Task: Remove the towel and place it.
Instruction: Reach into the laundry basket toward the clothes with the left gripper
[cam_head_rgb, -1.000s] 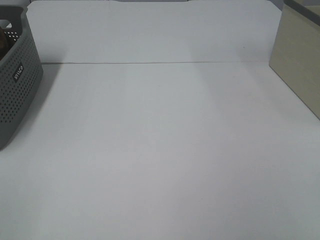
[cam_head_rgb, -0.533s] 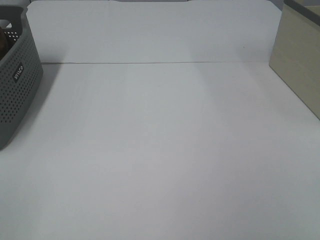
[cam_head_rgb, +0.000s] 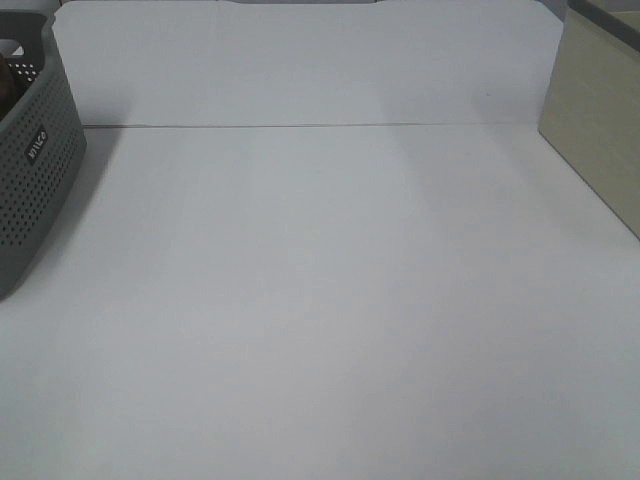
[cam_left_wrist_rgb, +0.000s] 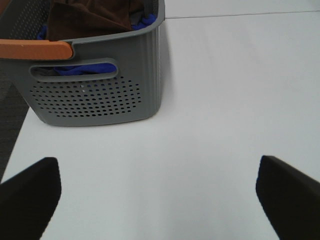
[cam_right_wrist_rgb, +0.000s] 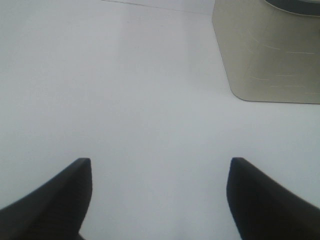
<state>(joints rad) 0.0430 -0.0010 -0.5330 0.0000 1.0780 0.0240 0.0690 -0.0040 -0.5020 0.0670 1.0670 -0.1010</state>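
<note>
The dark-brown towel (cam_left_wrist_rgb: 92, 16) lies crumpled inside a grey perforated basket (cam_left_wrist_rgb: 100, 95) with an orange handle, on top of blue cloth (cam_left_wrist_rgb: 82, 69). In the high view only the basket's wall (cam_head_rgb: 35, 170) shows at the far left edge, with a sliver of brown at its rim. My left gripper (cam_left_wrist_rgb: 157, 192) is open and empty, over the white table a little short of the basket. My right gripper (cam_right_wrist_rgb: 160, 195) is open and empty over bare table. Neither gripper shows in the high view.
A beige box (cam_head_rgb: 595, 120) stands at the right edge of the table; it also shows in the right wrist view (cam_right_wrist_rgb: 267, 50). A white backboard (cam_head_rgb: 300, 60) closes the far side. The table's left edge (cam_left_wrist_rgb: 12, 135) runs beside the basket.
</note>
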